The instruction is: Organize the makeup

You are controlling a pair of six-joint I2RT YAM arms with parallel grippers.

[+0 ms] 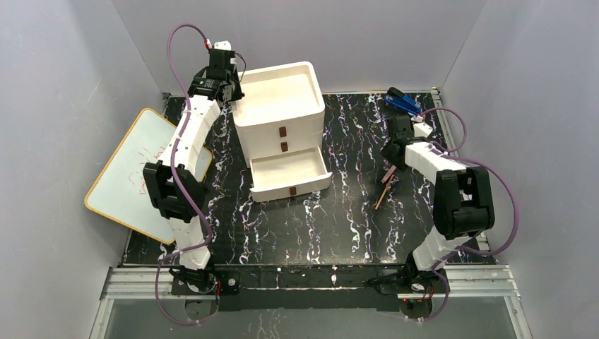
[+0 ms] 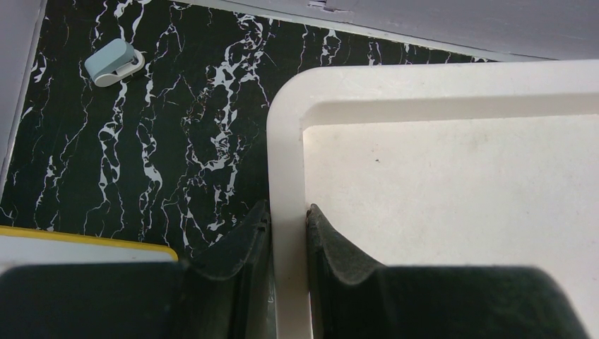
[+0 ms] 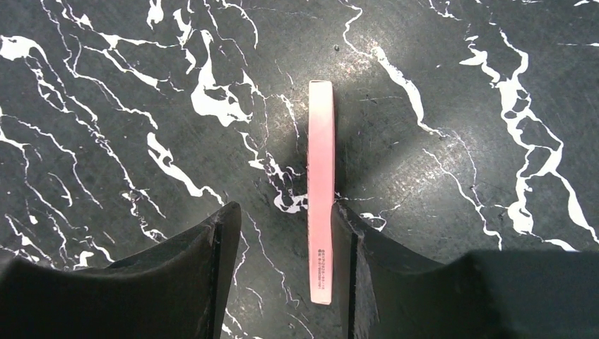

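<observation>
**A:** At the left of the top view, beside the white board with yellow edge (image 1: 134, 176), what is the left gripper (image 1: 224, 88) doing?

**B:** It is closed on the rim of the white plastic three-drawer cabinet (image 1: 279, 106), in the upper middle of the frame. The left wrist view shows one finger outside the wall and one inside the top tray. I think it holds the cabinet steady so that it will not slide.

**A:** And the lowest drawer (image 1: 289, 173)?

**B:** It is pulled out toward the arms and looks empty, probably to receive the makeup.

**A:** Where is the makeup?

**B:** I see two pieces, a thin pink stick and a thin orange-yellow one (image 3: 321, 176). They lie flat on the black marbled table (image 3: 106, 106), to the right of the drawer and well apart from it.

**A:** Does the right gripper (image 3: 282, 212) hold either?

**B:** Not yet. The jaws stand partly open, low over the pink stick, and grip nothing. The stick lies lengthwise between the fingers, very close to the right-hand one and perhaps touching it. On the other side there is a wide gap. This way the jaws would close across its narrow side.

**A:** And the blue stapler-like object (image 1: 402, 102) at upper right?

**B:** It is not makeup, and it lies apart near the far edge.
</observation>
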